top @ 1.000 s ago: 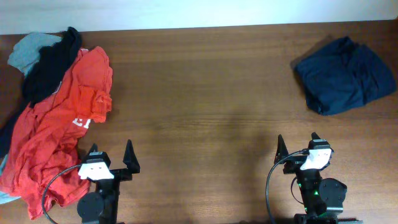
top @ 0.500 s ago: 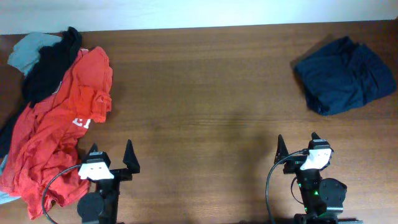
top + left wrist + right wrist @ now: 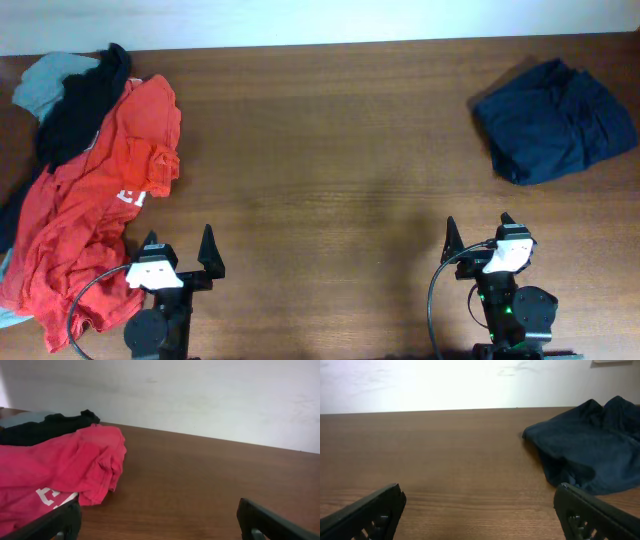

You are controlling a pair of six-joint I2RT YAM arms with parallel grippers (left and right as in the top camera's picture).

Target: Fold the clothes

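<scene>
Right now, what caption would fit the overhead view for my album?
Left gripper and right gripper open over a wooden table; navy garment crumpled far right, red shirt piled far left.

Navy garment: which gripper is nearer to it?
Right. The right gripper sits apart from the navy garment, toward the near edge; the left gripper is across the table, beside the red shirt.

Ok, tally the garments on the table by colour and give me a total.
navy blue garment: 1
red shirt: 1
black garment: 1
grey-blue garment: 1
Total: 4 that can be told apart; the pile at the left edge may hide more.
</scene>
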